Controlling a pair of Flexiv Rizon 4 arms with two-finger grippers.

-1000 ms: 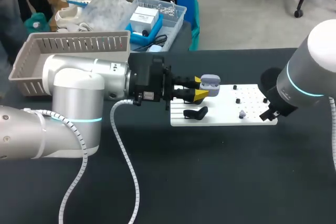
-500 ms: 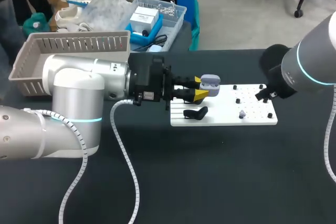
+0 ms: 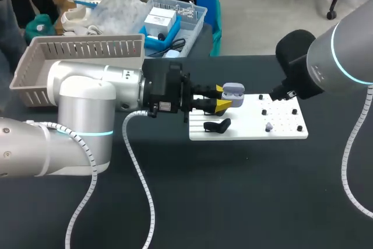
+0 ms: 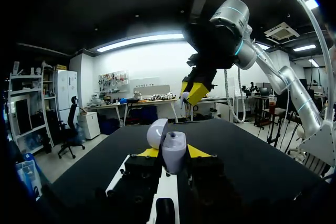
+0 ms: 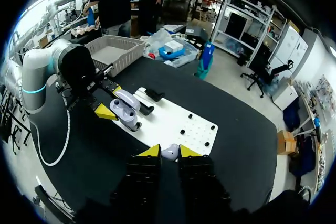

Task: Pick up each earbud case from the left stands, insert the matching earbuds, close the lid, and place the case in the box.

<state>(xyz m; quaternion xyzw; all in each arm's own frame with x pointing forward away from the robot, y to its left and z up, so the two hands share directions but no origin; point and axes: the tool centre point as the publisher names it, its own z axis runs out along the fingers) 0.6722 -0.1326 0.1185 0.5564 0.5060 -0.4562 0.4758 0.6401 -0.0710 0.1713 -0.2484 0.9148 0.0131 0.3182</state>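
Over the white board point(image 3: 285, 132) on the black desk point(image 3: 233, 190) the left claw point(image 3: 222, 98) grips the earbud case point(image 3: 233, 91), lid open, probably so the right claw point(image 5: 164, 151), pinching one earbud point(image 5: 170, 153), can insert it.

This is a robotics lab. A left arm point(image 3: 87, 103) and a right arm point(image 3: 344, 62) meet over a black table point(image 3: 233, 202). On it are a white pegged board point(image 3: 245, 123) mid-frame and a slotted basket point(image 3: 81, 48) at upper left.

The black table point(image 3: 233, 202) carries a white stand board point(image 3: 245, 129) and, seemingly on its far corner, a grey slatted basket point(image 3: 87, 48).
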